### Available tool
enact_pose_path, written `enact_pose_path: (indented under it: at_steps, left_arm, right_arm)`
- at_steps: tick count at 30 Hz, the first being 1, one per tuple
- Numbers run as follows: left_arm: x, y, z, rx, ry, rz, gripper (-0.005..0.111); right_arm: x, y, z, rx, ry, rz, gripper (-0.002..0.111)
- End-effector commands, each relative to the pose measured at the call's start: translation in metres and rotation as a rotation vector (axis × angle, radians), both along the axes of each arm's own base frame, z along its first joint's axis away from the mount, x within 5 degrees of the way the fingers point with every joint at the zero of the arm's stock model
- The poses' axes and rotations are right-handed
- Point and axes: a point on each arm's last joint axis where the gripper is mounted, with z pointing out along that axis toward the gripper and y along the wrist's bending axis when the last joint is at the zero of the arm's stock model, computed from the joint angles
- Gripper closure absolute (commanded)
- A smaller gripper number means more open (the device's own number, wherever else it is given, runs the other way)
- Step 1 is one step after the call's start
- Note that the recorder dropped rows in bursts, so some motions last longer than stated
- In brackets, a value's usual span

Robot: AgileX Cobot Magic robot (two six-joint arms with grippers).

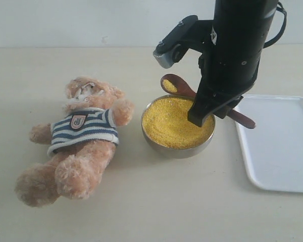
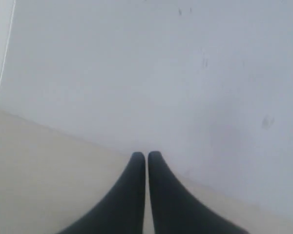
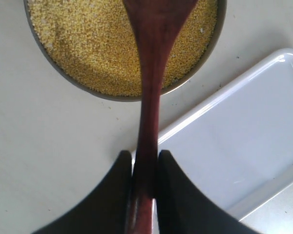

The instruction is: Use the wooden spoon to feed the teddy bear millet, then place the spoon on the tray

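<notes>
- Right gripper: fingers clamped on the spoon handle, around its middle.
- Spoon: held above the bowl, tail towards the tray, scoop over the bowl's far rim and carrying a little millet.
- Bowl: filled with millet.
- Tray: just beside the bowl.
- Bear: lying on the bowl's other side.
- Left gripper: fingers pressed together.
</notes>
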Motion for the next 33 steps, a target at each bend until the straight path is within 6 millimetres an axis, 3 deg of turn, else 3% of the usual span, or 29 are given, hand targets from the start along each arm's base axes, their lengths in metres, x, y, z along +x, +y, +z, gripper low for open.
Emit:
enact_pose_path:
  at_steps: [1,6,10,15,20,25,30,33]
  left_arm:
    - [-0.004,0.004,0.014,-0.083,-0.171,0.028,0.103]
    - [-0.005,0.005,0.017,-0.097,-0.202,0.032,0.103]
    - [-0.005,0.005,0.017,-0.349,-0.258,-0.023,0.103]
    - [-0.005,0.005,0.016,-0.358,-0.247,-0.027,0.103]
    - [-0.003,-0.005,0.011,-0.276,0.045,-0.069,0.103]
    - [-0.003,-0.011,0.025,-0.207,0.241,-0.109,0.103]
    - [0.014,-0.016,0.045,-0.019,0.456,-0.210,0.103]
    - [0.034,-0.021,0.053,-0.027,0.574,-0.309,0.103]
  right_arm:
    - [-0.001,-0.002,0.005,0.009,-0.005,0.002,0.109]
    - [-0.001,-0.002,0.005,0.009,-0.005,0.002,0.109]
    - [-0.001,-0.002,0.005,0.011,-0.004,0.002,0.109]
    - [-0.001,-0.002,0.005,0.012,-0.002,0.001,0.109]
    - [-0.001,-0.002,0.005,0.012,-0.002,0.001,0.109]
    - [-0.001,-0.002,0.005,0.012,-0.002,0.001,0.109]
    - [-0.001,-0.002,0.005,0.012,-0.002,0.001,0.109]
    - [-0.001,-0.002,0.005,0.012,-0.002,0.001,0.109]
